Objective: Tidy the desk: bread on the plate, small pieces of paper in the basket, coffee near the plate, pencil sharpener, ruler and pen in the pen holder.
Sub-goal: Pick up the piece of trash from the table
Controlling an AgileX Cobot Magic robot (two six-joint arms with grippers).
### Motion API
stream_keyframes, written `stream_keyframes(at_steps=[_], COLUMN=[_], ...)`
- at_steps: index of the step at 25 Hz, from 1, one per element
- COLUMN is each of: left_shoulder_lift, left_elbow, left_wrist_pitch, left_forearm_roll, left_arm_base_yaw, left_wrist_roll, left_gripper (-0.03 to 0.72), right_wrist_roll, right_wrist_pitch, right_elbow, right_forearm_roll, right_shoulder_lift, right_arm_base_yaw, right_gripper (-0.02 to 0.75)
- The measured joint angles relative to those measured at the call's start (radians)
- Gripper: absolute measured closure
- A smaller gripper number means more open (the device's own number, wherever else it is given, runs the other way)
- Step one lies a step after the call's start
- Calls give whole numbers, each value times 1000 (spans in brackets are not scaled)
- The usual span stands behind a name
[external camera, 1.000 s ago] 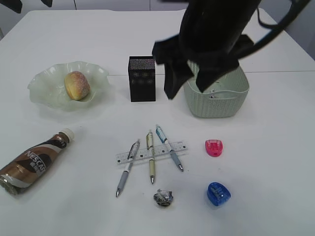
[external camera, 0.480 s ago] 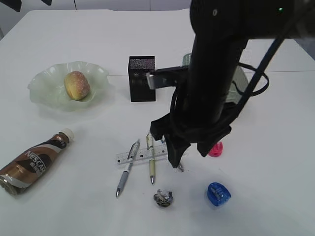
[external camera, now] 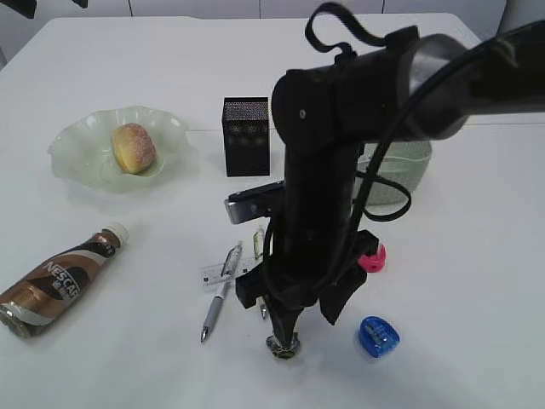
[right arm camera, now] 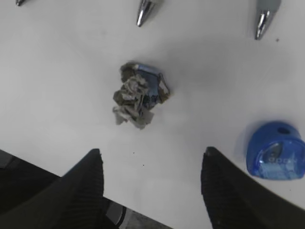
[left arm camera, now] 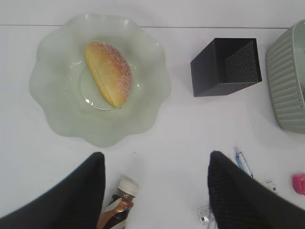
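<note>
Hovering directly above the crumpled grey-and-blue paper scrap (right arm camera: 138,101), the right gripper (right arm camera: 150,183) has its fingers spread wide to straddle it. The scrap lies on the white table (external camera: 477,256) beside the blue plastic pencil sharpener (right arm camera: 276,151), apparently untouched. The left gripper (left arm camera: 155,191), also wide open, holds nothing above the pale green scalloped plate (left arm camera: 57,114)

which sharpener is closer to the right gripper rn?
The blue sharpener, just beside the right gripper. The pink sharpener lies farther up the table.
</note>
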Motion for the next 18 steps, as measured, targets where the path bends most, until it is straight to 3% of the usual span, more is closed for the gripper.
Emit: stream_keyframes(at_steps=[18], left_shoulder_lift=[0], left_elbow=[0], left_wrist_pitch=[0], left_forearm_roll=[0], left_arm_base_yaw=[0], left_wrist_roll=[0], left_gripper=[192], right_wrist_roll=[-34], right_wrist_pitch=[-168], right_elbow=[1], right_forearm_roll=[10], right_shoulder_lift=[86], right_arm_base_yaw=[8], right_gripper=[268])
